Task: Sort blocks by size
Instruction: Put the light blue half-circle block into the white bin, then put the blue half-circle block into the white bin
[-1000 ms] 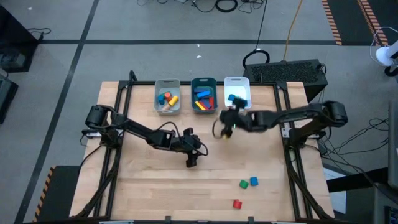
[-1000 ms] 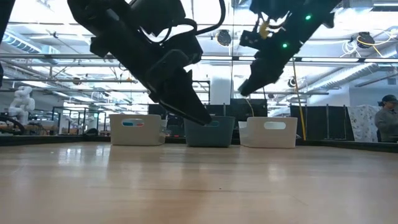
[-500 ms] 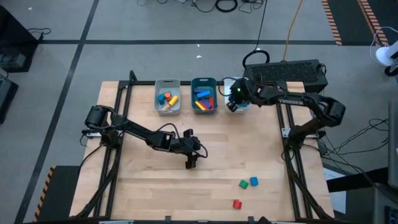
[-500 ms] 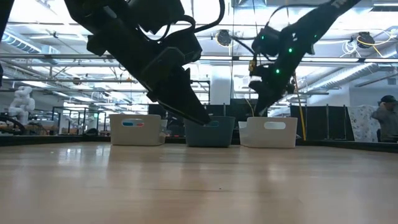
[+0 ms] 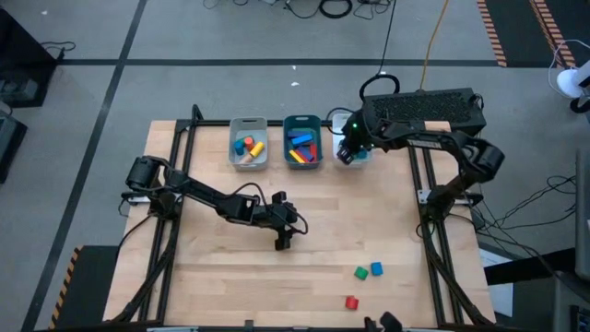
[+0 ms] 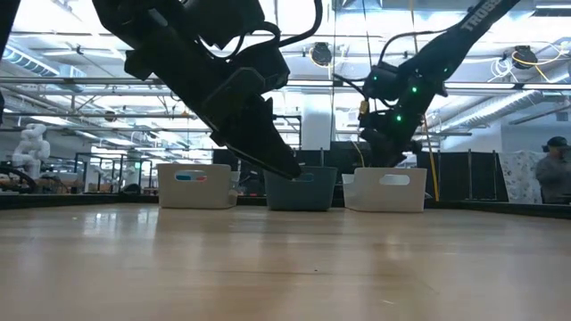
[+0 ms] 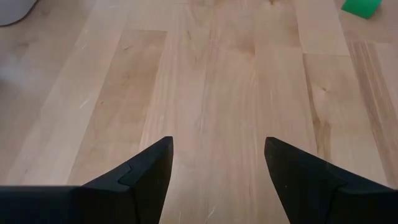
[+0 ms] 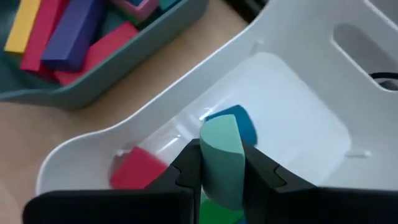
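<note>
One green block [image 8: 219,158] sits pinched in the right gripper [image 8: 217,163], which has swung from mid-table to hover over the white tray [image 8: 292,134]; release looks imminent. Three blocks [image 5: 362,280] remain on the table; the left gripper [image 7: 214,165] waits wide and empty.

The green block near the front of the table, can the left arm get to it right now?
Probably yes. The left gripper hangs open and empty over bare wood mid-table, and nothing lies between it and the green block. The right gripper is away over the white tray.
</note>
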